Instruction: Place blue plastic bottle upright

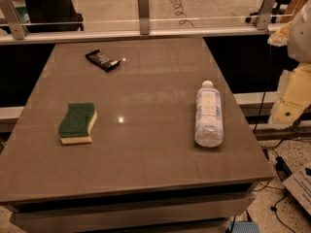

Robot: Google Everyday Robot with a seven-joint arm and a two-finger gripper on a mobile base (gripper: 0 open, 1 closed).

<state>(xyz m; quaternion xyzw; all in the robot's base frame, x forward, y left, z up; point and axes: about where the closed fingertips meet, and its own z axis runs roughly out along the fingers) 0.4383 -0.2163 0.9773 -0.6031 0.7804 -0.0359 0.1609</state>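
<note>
The blue plastic bottle (pixel 208 114) lies on its side on the right part of the brown table (pixel 146 164). Its white cap points to the far edge and its base points towards the front. Its white-and-blue label faces up. My gripper (pixel 291 98) hangs off the table's right side, at the right edge of the view. It is pale cream, well apart from the bottle and well above it. It holds nothing that I can see.
A green sponge with a yellow base (pixel 77 123) lies at the table's left. A dark snack packet (pixel 102 59) lies at the far left. A glass railing (pixel 142 11) runs behind the table. Cables and a box lie on the floor at the right (pixel 291 178).
</note>
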